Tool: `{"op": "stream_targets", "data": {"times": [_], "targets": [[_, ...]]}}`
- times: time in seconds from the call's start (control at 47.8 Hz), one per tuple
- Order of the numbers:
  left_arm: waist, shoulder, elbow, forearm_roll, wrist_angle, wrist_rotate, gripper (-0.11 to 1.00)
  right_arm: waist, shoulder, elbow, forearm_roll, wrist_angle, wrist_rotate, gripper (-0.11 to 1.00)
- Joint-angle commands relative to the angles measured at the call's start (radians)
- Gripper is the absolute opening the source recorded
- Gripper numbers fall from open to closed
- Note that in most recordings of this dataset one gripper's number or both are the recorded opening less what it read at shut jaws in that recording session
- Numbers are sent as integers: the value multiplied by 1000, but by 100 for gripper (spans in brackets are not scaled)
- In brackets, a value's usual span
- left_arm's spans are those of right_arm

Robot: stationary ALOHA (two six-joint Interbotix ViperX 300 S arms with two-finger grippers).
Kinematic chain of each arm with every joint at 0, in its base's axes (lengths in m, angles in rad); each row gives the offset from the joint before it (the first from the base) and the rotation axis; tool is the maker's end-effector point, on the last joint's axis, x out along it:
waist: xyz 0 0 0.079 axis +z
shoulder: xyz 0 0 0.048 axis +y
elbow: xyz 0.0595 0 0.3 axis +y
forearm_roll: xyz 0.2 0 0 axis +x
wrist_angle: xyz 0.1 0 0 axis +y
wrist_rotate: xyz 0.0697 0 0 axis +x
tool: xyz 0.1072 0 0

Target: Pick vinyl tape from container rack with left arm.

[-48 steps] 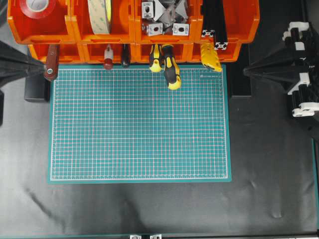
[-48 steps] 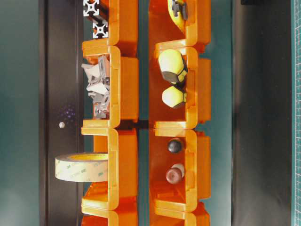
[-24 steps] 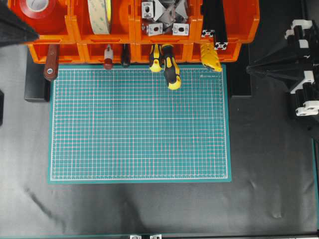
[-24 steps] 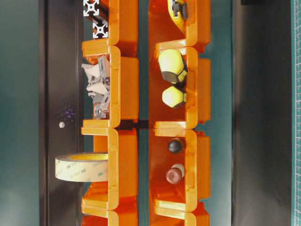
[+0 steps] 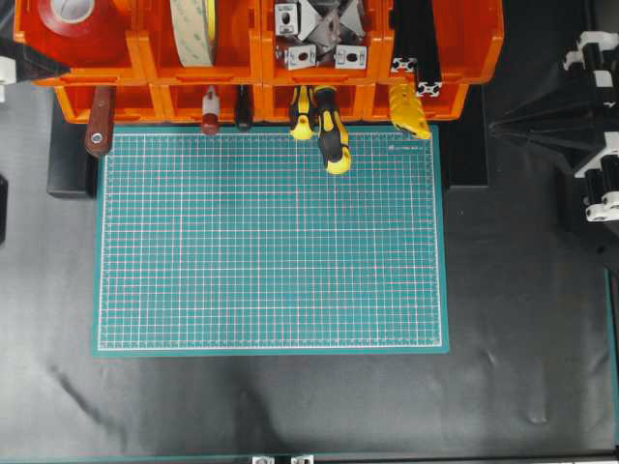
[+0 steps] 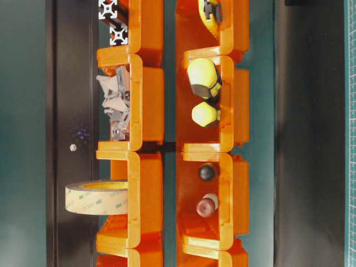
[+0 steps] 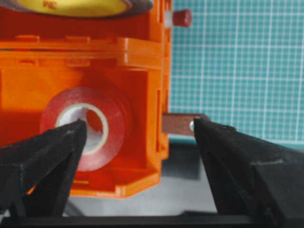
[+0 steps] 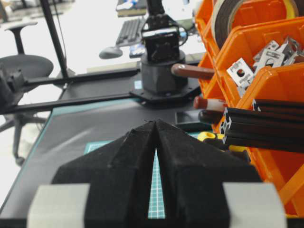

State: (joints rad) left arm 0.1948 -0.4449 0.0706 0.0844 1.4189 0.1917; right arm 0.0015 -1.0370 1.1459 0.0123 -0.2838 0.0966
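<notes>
Left gripper spread wide, nothing held; fingers framing the lower corners of the wrist view, aimed into the bin. Right gripper pressed shut, empty, parked at the right edge of the overhead view.

Vinyl tape lying flat in the upper-left bin of the container rack, seen at left centre of the wrist view, white core facing up; also at the top-left corner of the overhead view.

Handling, as judged: light, rigid ring, glossy and likely slippery on the face. Best hold probably one finger through the core, the other outside the rim, pinching the wall of the roll.

Surroundings: bin walls close round the roll, limiting finger clearance. Large cream tape roll in the next bin rightward. Brown tool handle protruding from the lower tier just beside the bin. Green cutting mat below the rack.
</notes>
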Motion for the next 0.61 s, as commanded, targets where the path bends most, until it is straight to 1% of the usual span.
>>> {"op": "stream_targets", "data": {"times": [0.0,0.146,0.293,0.586], "targets": [[18,3,-31,5,11,0,86,2,6,-32,0,0,-2,0],[41,8,-14,5,9,0,82,2,6,-34,2,0,-2,0],[48,11,26,3,3,3,82,2,6,-34,0,0,-6,0],[71,15,89,3,-55,15,82,2,6,-34,0,6,-6,0]]}}
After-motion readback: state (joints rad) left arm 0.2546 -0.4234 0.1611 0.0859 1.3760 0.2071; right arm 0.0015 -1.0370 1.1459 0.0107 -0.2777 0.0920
